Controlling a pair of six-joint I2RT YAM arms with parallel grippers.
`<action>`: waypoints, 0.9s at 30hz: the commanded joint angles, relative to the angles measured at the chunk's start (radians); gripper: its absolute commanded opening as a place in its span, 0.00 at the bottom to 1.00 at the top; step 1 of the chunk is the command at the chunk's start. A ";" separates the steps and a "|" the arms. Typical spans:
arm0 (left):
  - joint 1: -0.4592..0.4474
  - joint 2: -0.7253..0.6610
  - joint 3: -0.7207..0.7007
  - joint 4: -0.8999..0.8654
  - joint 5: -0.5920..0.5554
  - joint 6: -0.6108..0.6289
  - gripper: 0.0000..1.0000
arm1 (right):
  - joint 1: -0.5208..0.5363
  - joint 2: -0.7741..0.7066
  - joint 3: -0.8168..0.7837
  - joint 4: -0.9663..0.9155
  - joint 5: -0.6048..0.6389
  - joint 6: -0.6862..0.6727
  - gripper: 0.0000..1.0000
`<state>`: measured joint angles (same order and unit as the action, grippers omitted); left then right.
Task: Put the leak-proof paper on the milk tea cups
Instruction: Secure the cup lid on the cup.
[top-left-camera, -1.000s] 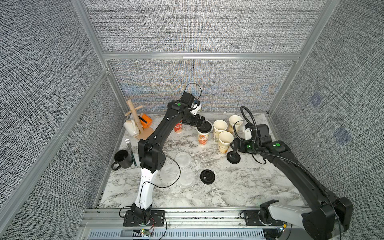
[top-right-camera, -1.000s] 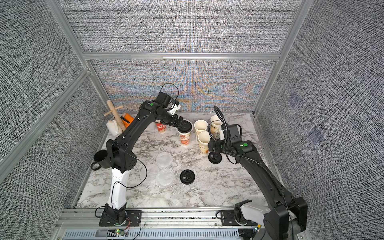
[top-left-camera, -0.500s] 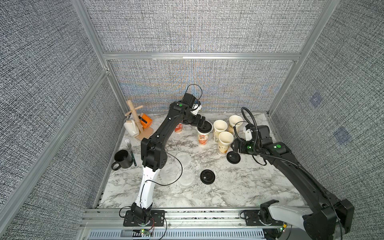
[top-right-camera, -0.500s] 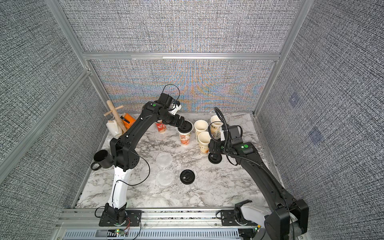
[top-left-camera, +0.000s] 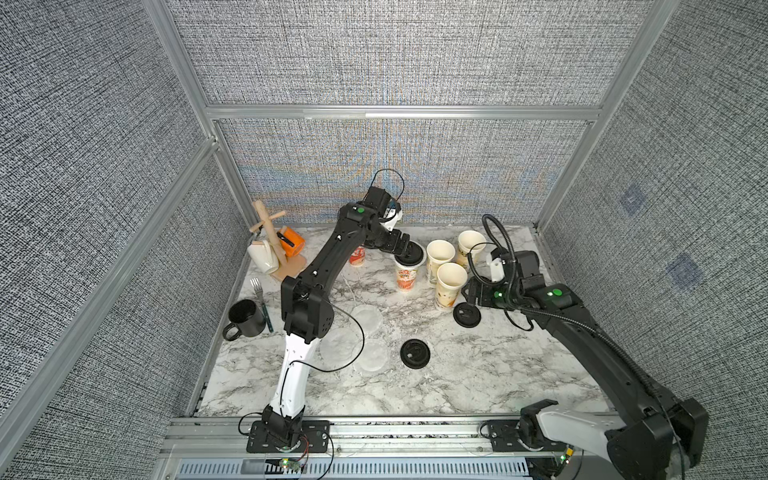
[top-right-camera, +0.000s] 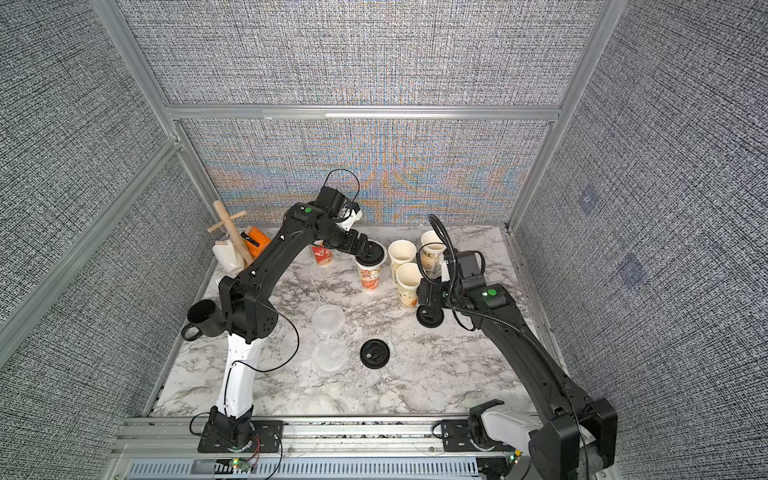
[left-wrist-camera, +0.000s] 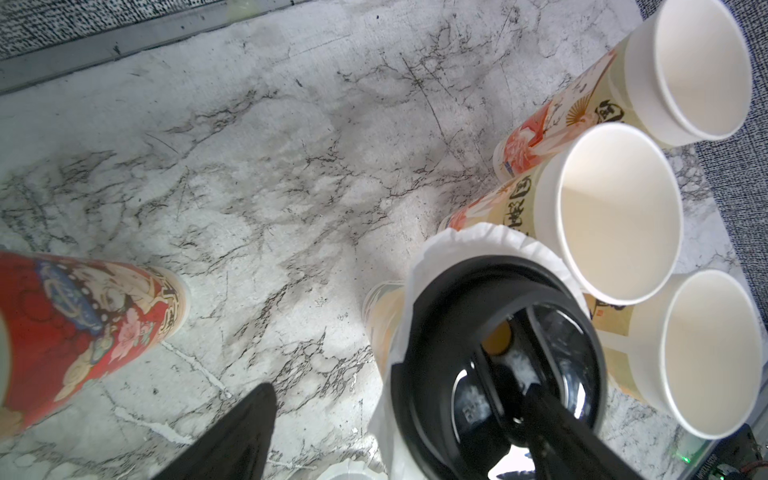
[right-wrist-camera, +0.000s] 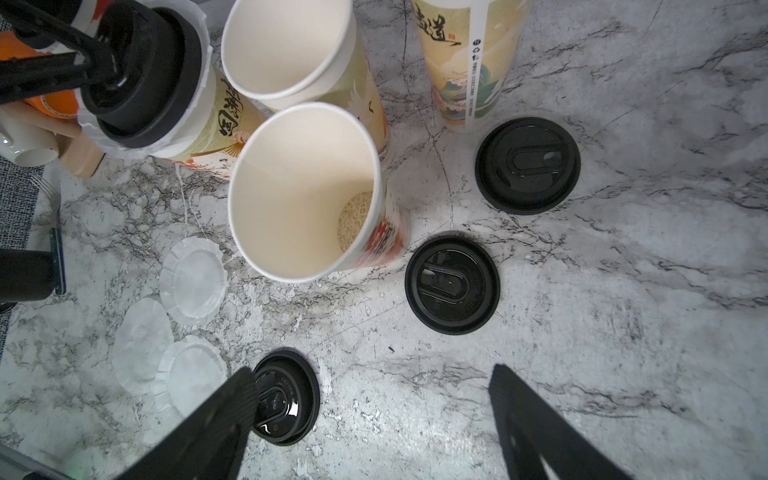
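Several milk tea cups stand at the back: a red one (top-left-camera: 357, 255), three open beige ones (top-left-camera: 440, 251) (top-left-camera: 471, 243) (top-left-camera: 451, 282), and one (top-left-camera: 406, 278) capped by a black lid (left-wrist-camera: 498, 345) over a sheet of leak-proof paper (left-wrist-camera: 469, 237) whose edge sticks out. My left gripper (top-left-camera: 405, 249) (left-wrist-camera: 399, 395) is open; one finger lies on that lid, the other hangs beside the cup. Three more paper discs (top-left-camera: 368, 318) (top-left-camera: 338, 347) (top-left-camera: 372, 359) lie mid-table. My right gripper (top-left-camera: 473, 293) (right-wrist-camera: 370, 390) hangs open over bare marble beside the nearest beige cup (right-wrist-camera: 307, 191).
Loose black lids (right-wrist-camera: 528, 164) (right-wrist-camera: 452, 284) (right-wrist-camera: 282, 395) lie on the marble near the right gripper. A black mug (top-left-camera: 245, 318) and a fork (top-left-camera: 259, 286) sit at the left edge. A wooden stand (top-left-camera: 274, 245) with orange and white mugs fills the back-left corner.
The left arm's elbow has shifted slightly while its gripper stays at the lidded cup. The right arm has barely moved.
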<state>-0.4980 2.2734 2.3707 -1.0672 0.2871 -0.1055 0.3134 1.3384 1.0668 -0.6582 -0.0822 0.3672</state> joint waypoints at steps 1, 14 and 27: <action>-0.001 -0.015 -0.004 -0.024 -0.022 0.016 0.93 | -0.001 0.004 0.008 0.025 0.006 0.002 0.90; -0.001 -0.025 -0.008 -0.037 -0.032 0.023 0.93 | 0.089 0.149 0.217 0.028 -0.025 -0.005 0.82; 0.000 -0.041 -0.072 -0.024 -0.023 0.024 0.93 | 0.150 0.341 0.421 0.048 -0.027 0.020 0.76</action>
<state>-0.4976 2.2383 2.3096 -1.0672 0.2726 -0.0978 0.4587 1.6543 1.4639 -0.6472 -0.1093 0.3798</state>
